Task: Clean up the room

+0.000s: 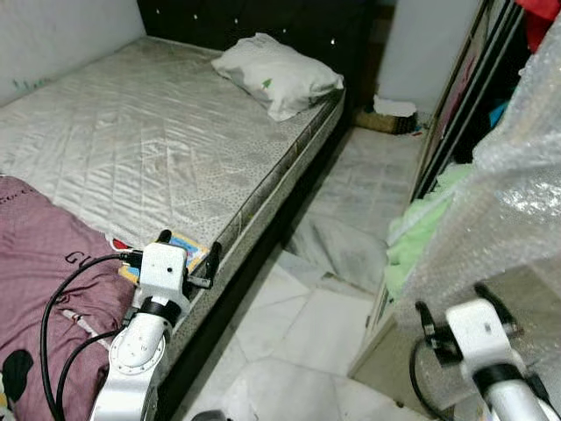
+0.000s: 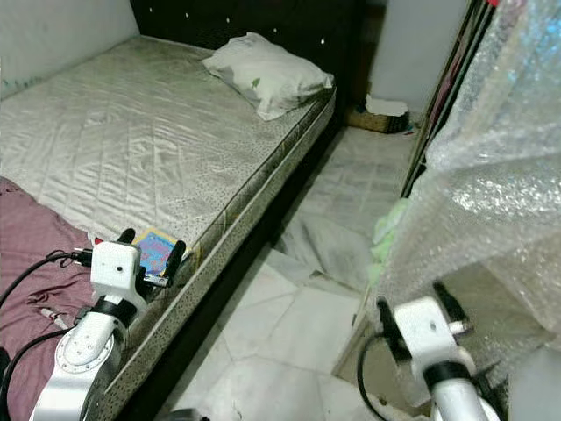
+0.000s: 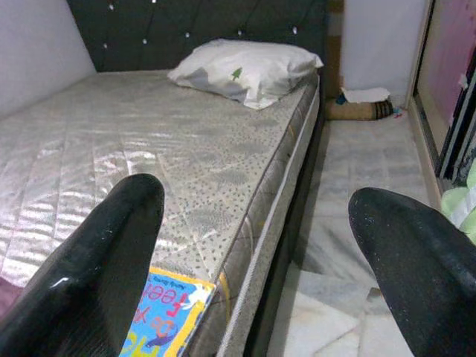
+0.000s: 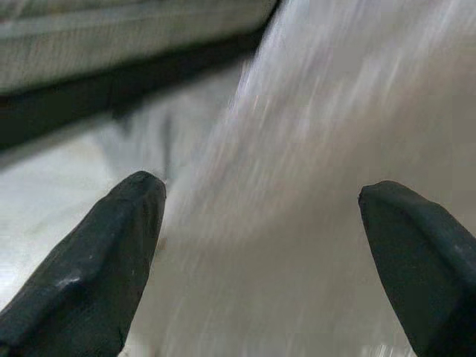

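My left gripper [image 3: 253, 260] hangs with fingers spread wide over the near edge of the mattress [image 1: 131, 140], empty, with one colourful picture book [image 3: 165, 316] lying just below it beside the maroon blanket [image 1: 44, 263]. My right gripper [image 4: 260, 260] is likewise apart and empty, hovering by the bubble wrap [image 1: 500, 202] on the wardrobe side. I judge I am still choosing what to tidy; the book looks the likeliest pick, needing a drop down and forward. I count one book and one pillow.
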Robot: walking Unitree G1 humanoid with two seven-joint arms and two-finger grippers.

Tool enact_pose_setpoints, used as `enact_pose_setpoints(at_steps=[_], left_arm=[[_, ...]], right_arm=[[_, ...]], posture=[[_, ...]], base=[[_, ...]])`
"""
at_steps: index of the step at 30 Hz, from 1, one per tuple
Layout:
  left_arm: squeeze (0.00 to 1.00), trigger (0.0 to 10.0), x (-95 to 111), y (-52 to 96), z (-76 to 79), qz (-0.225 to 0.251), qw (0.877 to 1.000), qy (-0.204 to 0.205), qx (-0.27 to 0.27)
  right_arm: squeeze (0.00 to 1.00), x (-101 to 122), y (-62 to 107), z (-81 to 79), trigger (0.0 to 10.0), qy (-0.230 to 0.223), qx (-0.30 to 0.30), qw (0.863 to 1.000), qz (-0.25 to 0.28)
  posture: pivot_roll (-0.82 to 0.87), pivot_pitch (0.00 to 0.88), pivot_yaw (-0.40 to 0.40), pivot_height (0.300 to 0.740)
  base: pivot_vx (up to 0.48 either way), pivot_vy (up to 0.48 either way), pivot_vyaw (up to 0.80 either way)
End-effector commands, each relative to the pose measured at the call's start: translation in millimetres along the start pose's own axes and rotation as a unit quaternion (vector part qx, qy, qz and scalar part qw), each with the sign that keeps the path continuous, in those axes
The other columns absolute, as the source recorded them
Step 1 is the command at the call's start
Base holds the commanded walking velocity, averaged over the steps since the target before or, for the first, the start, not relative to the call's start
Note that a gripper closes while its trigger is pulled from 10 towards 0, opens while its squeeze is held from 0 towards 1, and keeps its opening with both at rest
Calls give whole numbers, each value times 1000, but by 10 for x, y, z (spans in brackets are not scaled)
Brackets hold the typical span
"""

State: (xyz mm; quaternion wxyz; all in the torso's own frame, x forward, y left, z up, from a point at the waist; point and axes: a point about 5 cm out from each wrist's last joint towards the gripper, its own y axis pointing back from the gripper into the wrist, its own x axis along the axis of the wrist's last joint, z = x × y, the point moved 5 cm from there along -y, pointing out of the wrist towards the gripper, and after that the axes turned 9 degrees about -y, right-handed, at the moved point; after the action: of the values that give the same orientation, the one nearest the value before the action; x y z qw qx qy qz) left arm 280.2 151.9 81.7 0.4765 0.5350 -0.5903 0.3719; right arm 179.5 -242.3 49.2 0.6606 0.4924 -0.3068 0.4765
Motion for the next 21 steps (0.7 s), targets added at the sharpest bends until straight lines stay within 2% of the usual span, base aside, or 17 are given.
enact_pose_setpoints(at_steps=[1, 2, 5, 7, 8, 10, 12, 15, 17, 18, 20, 21], left_arm=[[0, 10000, -9, -19, 10, -4, 1000, 1, -7], [0, 10000, -12, -27, 14, -4, 1000, 2, -7], [0, 10000, -11, -38, 16, -4, 1000, 1, -7], [0, 10000, -9, -54, 19, -2, 1000, 1, -10], [0, 10000, -4, -72, 28, 0, 1000, 0, -14], [0, 10000, 3, -94, 41, 3, 1000, 0, -18], [0, 10000, 4, -106, 46, 3, 1000, 0, -19], [0, 10000, 39, -172, 79, 11, 1000, 2, -25], [0, 10000, 50, -198, 86, 14, 1000, 2, -25], [0, 10000, 50, -198, 86, 14, 1000, 2, -25], [0, 10000, 56, -218, 86, 17, 1000, 2, -23], [0, 10000, 56, -218, 86, 17, 1000, 2, -23]], right_arm=[[0, -30, 15, 12, 10000, -15, -3, 1000, -8], [0, -107, 51, 16, 10000, -30, -10, 999, -27], [0, -239, 93, 69, 10000, -40, -40, 997, -46], [0, -174, 57, 183, 10000, -2, -78, 997, -8], [0, 28, 21, 267, 10000, 41, -94, 994, 48], [0, 259, 20, 321, 10000, 69, -95, 988, 98], [0, 334, 19, 327, 10000, 75, -93, 987, 112], [0, 774, 35, 242, 10000, 115, -57, 971, 202], [0, 939, 33, 202, 10000, 136, -46, 959, 243], [0, 939, 33, 202, 10000, 136, -46, 959, 243], [0, 1119, 19, 173, 10000, 154, -44, 945, 284], [0, 1119, 19, 173, 10000, 154, -44, 945, 284]], posture=[[-29, 0, 2, 740], [-37, 0, 3, 740], [-45, 0, 6, 740], [-59, 0, 15, 740], [-72, 0, 25, 740], [-81, 0, 30, 740], [-86, 0, 33, 740], [-96, 0, 34, 740], [-97, 0, 32, 740], [-97, 0, 32, 740], [-92, 0, 28, 740], [-92, 0, 28, 740]], base=[[0, 0, 0], [0, 0, 0], [0, 0, 0], [0, 0, 0], [0, 0, 0], [0, 0, 0], [0, 0, 0], [0, 0, 0], [0, 0, 0], [0, 0, 0], [0, 0, 0], [0, 0, 0]])
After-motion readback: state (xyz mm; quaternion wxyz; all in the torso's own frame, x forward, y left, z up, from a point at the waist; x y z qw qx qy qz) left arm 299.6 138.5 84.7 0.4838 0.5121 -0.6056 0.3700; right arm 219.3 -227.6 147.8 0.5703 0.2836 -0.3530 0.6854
